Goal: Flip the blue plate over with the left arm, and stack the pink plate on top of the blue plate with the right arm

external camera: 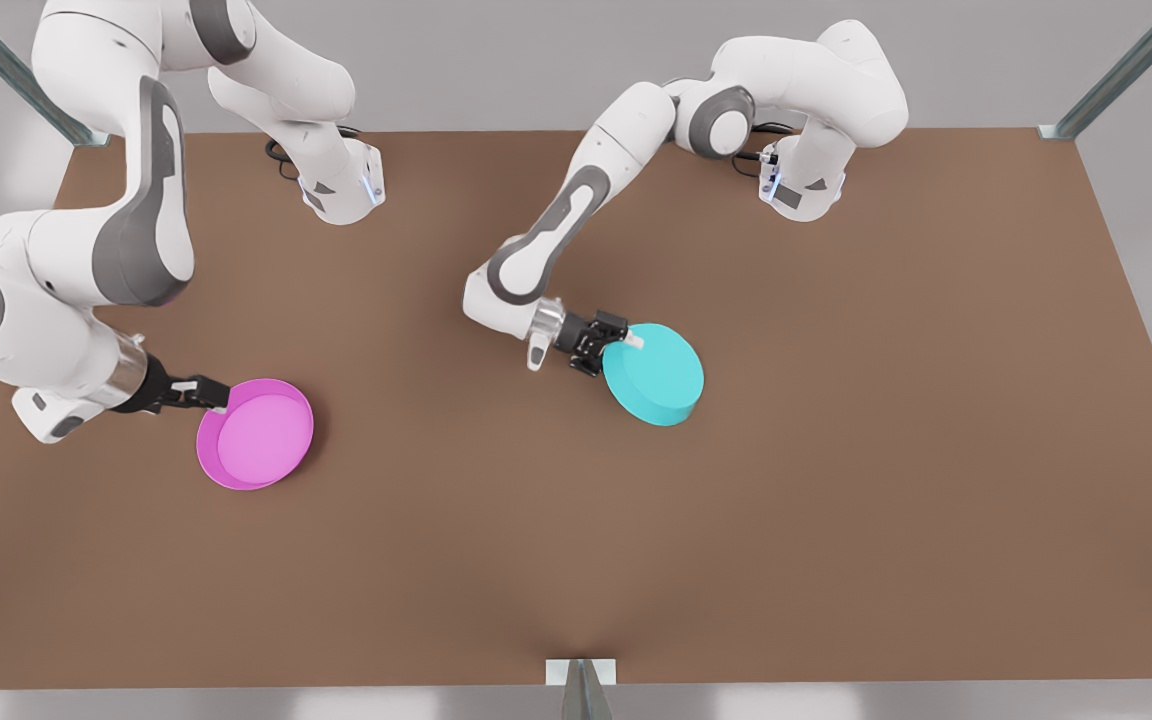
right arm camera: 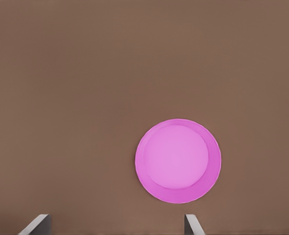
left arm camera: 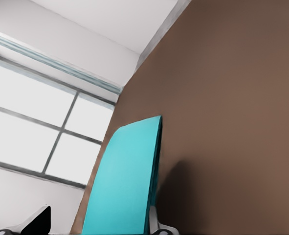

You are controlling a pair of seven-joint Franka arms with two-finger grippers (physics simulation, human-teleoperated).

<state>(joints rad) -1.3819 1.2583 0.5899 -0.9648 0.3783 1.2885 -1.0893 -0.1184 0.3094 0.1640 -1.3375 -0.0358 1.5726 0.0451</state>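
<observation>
Nearest the camera in the front view, a bare stretch of brown desk (external camera: 836, 520) fills the foreground; farther back, toward the front view's left, the pink plate (external camera: 256, 434) lies flat, rim up, its lighter inside showing; the right gripper (external camera: 208, 394) hangs over the plate's edge on the front view's left, raised above it, and the right wrist view looks down on the plate (right arm camera: 178, 161) with the 2 fingertips (right arm camera: 36, 224) set wide apart, so the jaws are spread and hold nothing; farther back and toward the middle of the desk, the blue plate (external camera: 654, 374) is tilted up on edge, its flat plain base turned toward the camera; the left gripper (external camera: 614, 343) meets its rim on the front view's left, jaws open around that rim; the left wrist view shows the plate (left arm camera: 124, 186) standing nearly edge-on between the fingers (left arm camera: 156, 223); farthest back, both white arm bases stand at the desk's far edge.
</observation>
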